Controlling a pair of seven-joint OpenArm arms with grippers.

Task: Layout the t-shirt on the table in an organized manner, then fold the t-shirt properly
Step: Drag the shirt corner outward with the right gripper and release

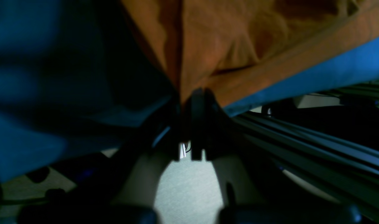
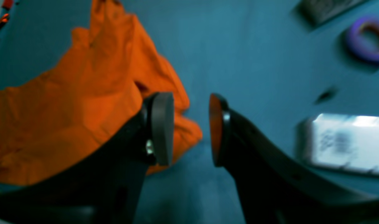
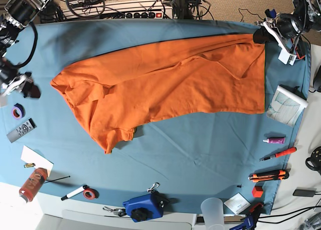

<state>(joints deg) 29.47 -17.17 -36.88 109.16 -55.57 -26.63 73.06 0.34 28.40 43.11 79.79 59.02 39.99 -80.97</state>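
The orange t-shirt (image 3: pixel 170 84) lies spread lengthwise across the teal table (image 3: pixel 200 155), with wrinkles and one sleeve folded near its front left. My left gripper (image 3: pixel 262 35) is at the far right of the table, shut on a corner of the shirt. In the left wrist view, the jaws (image 1: pixel 196 98) pinch the orange cloth (image 1: pixel 239 46) at the table's edge. My right gripper (image 3: pixel 31 90) is at the table's left edge, just left of the shirt. In the right wrist view it (image 2: pixel 189 129) is open and empty above bare cloth, with the shirt (image 2: pixel 68 102) beside its left finger.
A purple tape roll (image 3: pixel 18 110), a grey remote (image 3: pixel 21 130) and a white paper (image 3: pixel 36 160) lie near the right gripper; the tape also shows in the right wrist view (image 2: pixel 367 39). A notebook (image 3: pixel 287 105), screwdrivers (image 3: pixel 281 154), a blue tool (image 3: pixel 143 207) and a cup (image 3: pixel 213 210) line the right and front edges.
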